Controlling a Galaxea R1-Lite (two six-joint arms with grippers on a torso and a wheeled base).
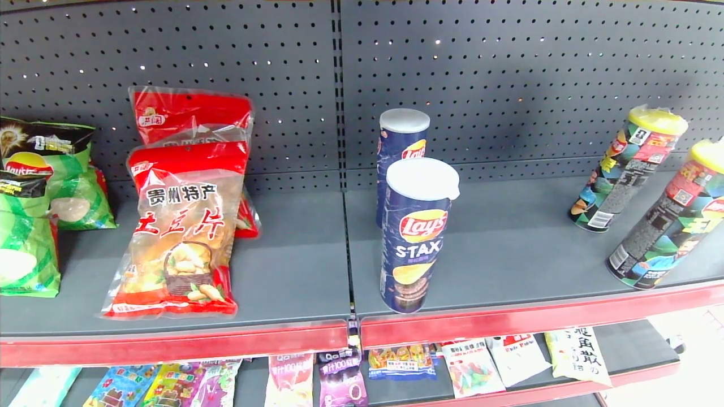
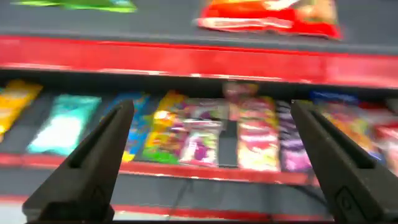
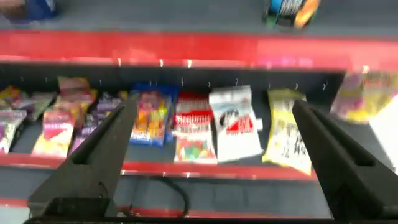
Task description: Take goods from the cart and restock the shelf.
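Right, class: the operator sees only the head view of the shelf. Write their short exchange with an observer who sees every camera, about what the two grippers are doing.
Operator: Is the left gripper carrying stock?
Observer: No. The left gripper is open and empty, facing the lower shelf.
Operator: And the right one?
Observer: The right gripper is open and empty too, facing a white packet on that shelf.
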